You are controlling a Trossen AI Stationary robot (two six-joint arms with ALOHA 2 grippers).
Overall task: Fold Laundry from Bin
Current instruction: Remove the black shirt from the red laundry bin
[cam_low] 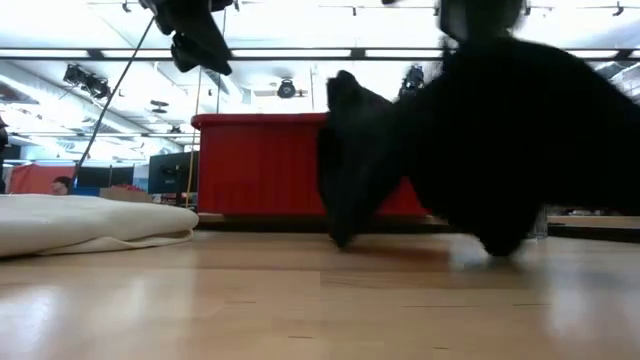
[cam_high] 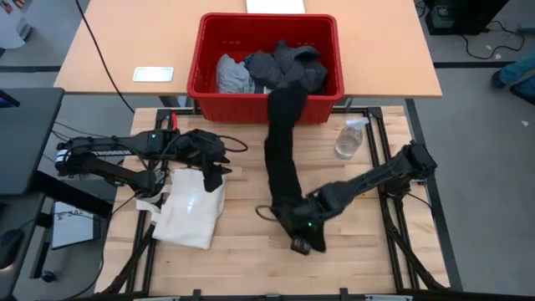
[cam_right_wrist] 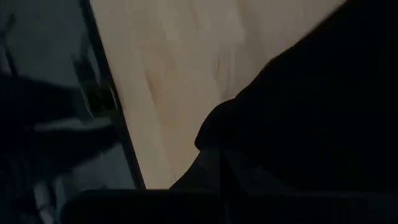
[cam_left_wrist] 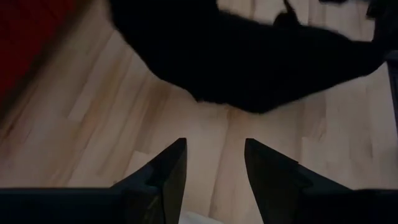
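Right gripper point(cam_high: 294, 227): fingers pressed together, pinching the black garment point(cam_high: 282, 150) low over the worktop point(cam_high: 242, 251).
Black garment: held in the air, its free end swung toward the red bin point(cam_high: 209, 92).
Left gripper point(cam_high: 214, 176): fingers point(cam_left_wrist: 168, 174) partly spread, holding nothing, above the cream tote bag point(cam_high: 192, 209).

red bin point(cam_high: 266, 104), black garment point(cam_high: 282, 155) held in the air, grey tops point(cam_high: 284, 65) inside, cream tote bag point(cam_high: 192, 209), pale wood table point(cam_high: 242, 259)
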